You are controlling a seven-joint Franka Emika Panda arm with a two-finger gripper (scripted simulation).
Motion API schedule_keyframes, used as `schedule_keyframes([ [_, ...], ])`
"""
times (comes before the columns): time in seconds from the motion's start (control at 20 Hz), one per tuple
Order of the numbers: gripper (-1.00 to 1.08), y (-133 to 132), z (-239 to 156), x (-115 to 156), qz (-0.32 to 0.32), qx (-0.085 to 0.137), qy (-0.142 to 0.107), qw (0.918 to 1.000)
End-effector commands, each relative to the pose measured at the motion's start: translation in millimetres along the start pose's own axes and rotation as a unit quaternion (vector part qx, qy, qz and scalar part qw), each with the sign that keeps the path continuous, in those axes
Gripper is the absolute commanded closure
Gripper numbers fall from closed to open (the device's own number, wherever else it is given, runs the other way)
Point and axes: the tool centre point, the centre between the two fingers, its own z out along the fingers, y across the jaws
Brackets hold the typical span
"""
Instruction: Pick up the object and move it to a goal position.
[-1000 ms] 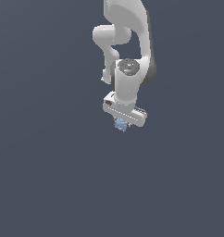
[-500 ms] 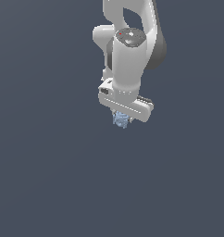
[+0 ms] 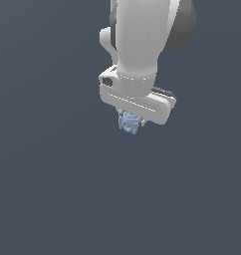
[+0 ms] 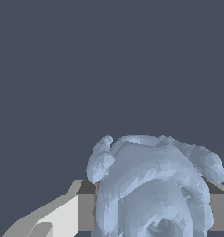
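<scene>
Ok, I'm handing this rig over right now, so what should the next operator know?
Gripper: shut on the pale-blue lump, which sits between the two fingers.
Lump: hangs under the white gripper in the exterior view, with nothing seen touching it from below.
Done: the pick-up.
Left: carry it to the goal; no goal marker shows in either view, so confirm where it is.

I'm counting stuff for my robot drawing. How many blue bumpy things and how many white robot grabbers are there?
Pale-blue bumpy lump: 1, between the fingers
White gripper: 1
Total: 2
</scene>
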Motion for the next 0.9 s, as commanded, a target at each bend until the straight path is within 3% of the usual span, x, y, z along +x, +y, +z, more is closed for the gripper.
schedule_keyframes([
  [0.0,1.08,-3,-16,8,0.000,0.000,0.000,1.0000],
  [0.85,1.08,-11,-56,29,0.000,0.000,-0.001,1.0000],
])
